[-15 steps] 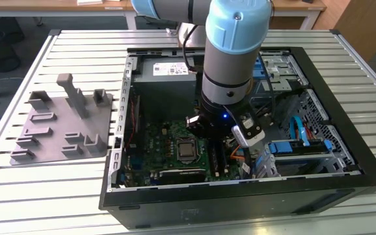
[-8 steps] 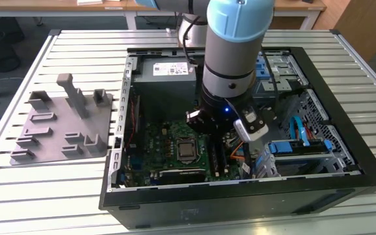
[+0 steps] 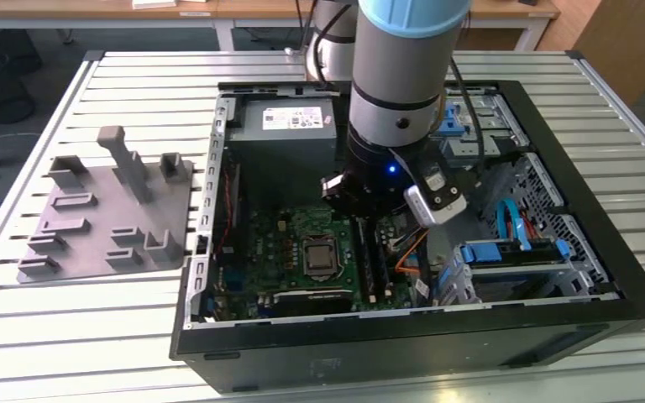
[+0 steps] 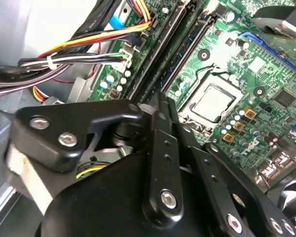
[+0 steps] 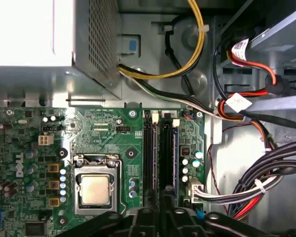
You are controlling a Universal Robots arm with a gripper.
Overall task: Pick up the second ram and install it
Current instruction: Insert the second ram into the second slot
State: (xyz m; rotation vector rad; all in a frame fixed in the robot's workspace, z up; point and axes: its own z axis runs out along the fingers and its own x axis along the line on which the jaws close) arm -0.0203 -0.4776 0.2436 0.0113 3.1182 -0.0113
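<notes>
I hold the fingers [image 4: 158, 126] drawn together, apparently empty, low over the motherboard [image 5: 103, 133], probably to press home the second ram [image 5: 174, 148], which stands on edge in its slot.

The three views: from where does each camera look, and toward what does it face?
Exterior view: above and in front of the open computer case, looking down; the arm reaches into it.
First wrist view: on the arm, looking onto the motherboard; black gripper parts show at the picture's edge.
Second wrist view: on the arm, slanted over the board; the gripper is close to the memory slots.
Shared: both wrist views show the processor socket and the slots.
</notes>
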